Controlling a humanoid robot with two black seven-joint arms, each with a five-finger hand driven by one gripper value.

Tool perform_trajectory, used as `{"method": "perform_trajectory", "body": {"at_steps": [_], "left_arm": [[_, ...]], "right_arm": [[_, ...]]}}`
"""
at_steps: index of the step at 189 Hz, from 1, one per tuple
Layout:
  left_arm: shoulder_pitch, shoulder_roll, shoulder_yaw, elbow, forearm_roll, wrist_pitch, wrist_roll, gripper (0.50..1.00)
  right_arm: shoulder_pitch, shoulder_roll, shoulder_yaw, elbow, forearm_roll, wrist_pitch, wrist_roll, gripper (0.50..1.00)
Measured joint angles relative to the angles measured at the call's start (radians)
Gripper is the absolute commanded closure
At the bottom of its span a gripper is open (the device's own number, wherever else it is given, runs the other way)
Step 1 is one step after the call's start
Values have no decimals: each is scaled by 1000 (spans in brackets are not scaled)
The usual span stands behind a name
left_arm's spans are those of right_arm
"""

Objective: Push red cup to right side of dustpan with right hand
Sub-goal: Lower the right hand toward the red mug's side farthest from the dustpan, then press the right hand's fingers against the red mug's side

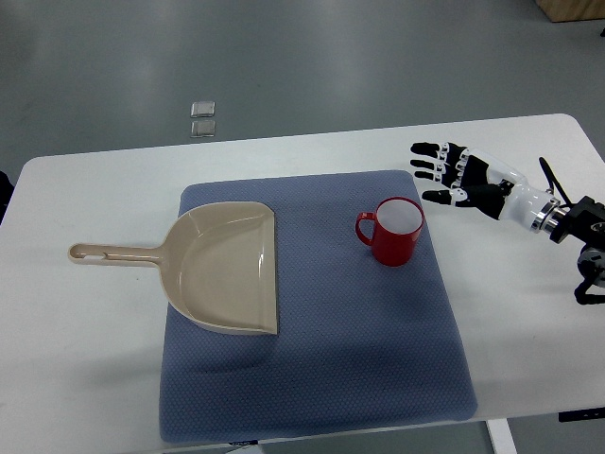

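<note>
My right hand (460, 175) hovers over the white bench (85, 378), fingers spread wide and holding nothing, just off the upper right corner of the blue mat (321, 378). The red cup (392, 232) stands upright on the mat, near my hand but not touching it, its handle turned toward the beige dustpan (222, 274). The dustpan lies well apart to the cup's left, its handle reaching off the mat onto the bench.
</note>
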Motion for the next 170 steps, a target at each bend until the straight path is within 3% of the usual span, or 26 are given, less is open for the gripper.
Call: {"method": "perform_trajectory", "body": {"at_steps": [86, 170], "left_arm": [[-1, 0, 1, 0, 0, 0, 0, 500], [-1, 0, 0, 0, 0, 0, 0, 500]], "right_arm": [[-60, -8, 2, 0, -58, -4, 54, 566], [-106, 36, 1, -2, -82, -72, 68, 566]]}}
